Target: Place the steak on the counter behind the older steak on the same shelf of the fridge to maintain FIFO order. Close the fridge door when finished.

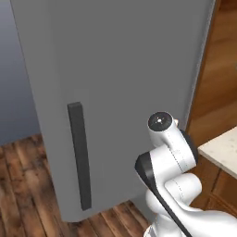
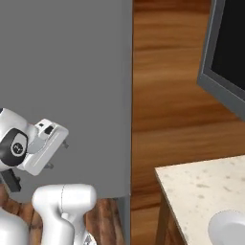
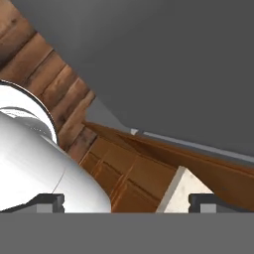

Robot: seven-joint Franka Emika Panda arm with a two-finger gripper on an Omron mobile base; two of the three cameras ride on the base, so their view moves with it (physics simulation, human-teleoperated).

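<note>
Your gripper (image 3: 126, 202) is spread wide, holding nothing. The fridge door (image 1: 120, 92) stands closed ahead; the counter (image 2: 201, 189) edge lies to its right. Steak location cannot be determined.

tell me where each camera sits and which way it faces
Left base view: behind the arm's left, facing the fridge door and its handle; arm at lower right.
Right base view: behind its right, facing door, counter and plate; arm at lower left.
Hand view: on the hand, along the open gripper, at door and cabinets.
All share the door; base views share the counter.
</note>
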